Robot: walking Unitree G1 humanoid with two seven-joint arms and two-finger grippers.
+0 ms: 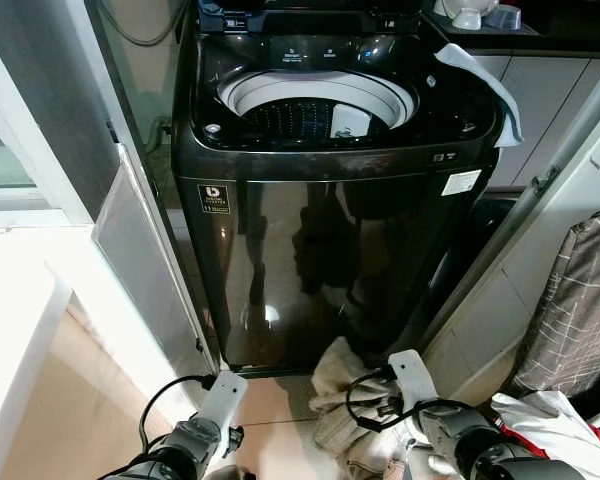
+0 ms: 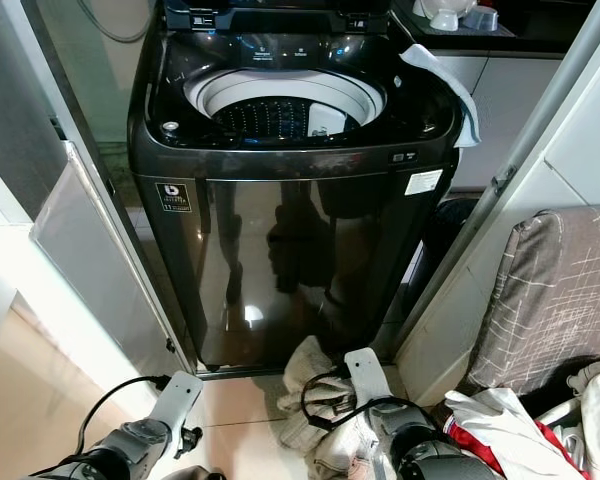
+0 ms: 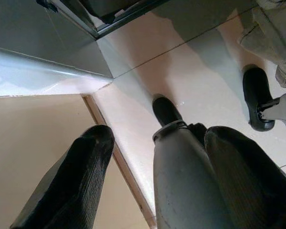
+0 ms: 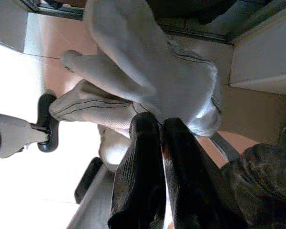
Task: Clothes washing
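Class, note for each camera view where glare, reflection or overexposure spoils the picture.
Eye views: the washing machine front mirrors the room, and the floor at left is blown out. Right wrist view: white glare beside the beige garment. Left wrist view: evenly lit, shaded floor.

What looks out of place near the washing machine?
A white cloth hangs askew over the washer's right rim. Beige clothes lie heaped on the floor at its base; the right gripper is shut on them.
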